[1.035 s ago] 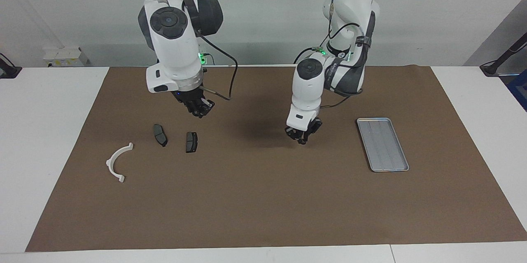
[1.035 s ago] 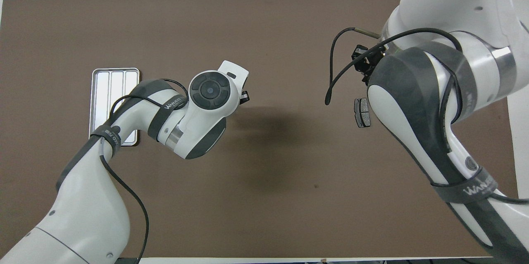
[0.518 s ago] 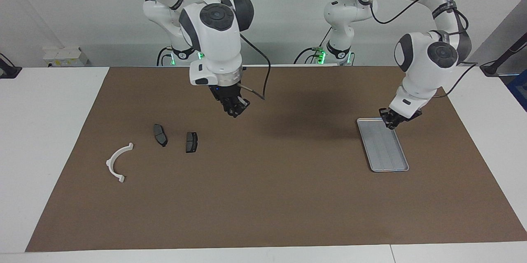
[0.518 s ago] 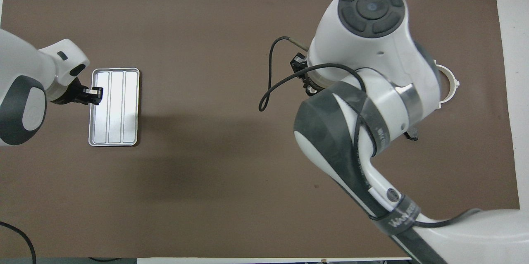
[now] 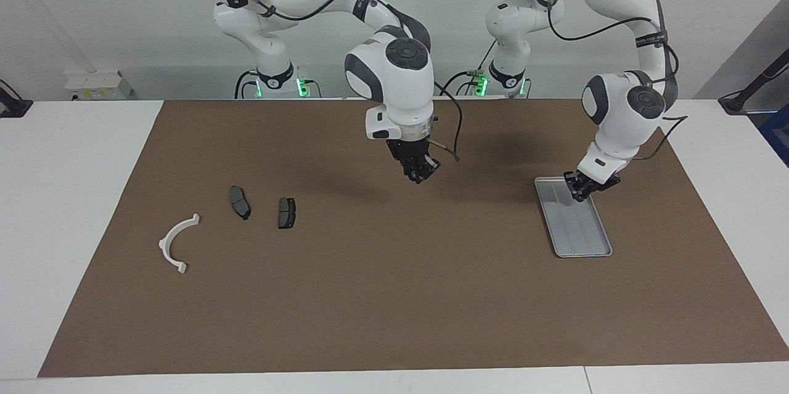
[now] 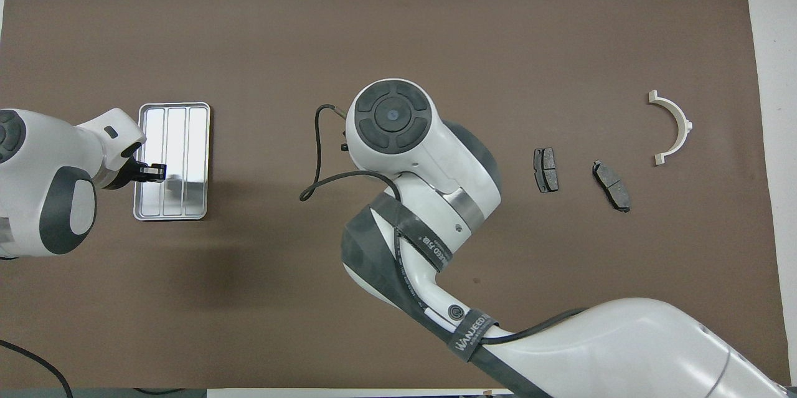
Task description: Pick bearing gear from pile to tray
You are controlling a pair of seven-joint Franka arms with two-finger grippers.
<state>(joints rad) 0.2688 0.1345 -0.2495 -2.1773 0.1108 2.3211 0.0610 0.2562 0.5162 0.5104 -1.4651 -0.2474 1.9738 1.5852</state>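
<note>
Seen from overhead, your tray (image 6: 187, 130) lies at the brown mat's (image 5: 394, 307) 9 o'clock and the pile (image 5: 286, 213) at its 3 o'clock. A second ago the left gripper (image 5: 582, 189) hung over the middle of the mat. It has since swung out and now sits low over the end of the tray nearer the robots, fingertips slightly apart. If a bearing gear is pinched there, it is too small for you to see, and none shows on the tray or in the pile, where only the dark pads (image 5: 240, 202) and the white bracket (image 5: 177, 243) are plain.

The right gripper (image 5: 420, 172) has left the pads and now hangs over bare mat at the centre; you cannot tell its state. This looks like the drop-off step, with release into the tray next.
</note>
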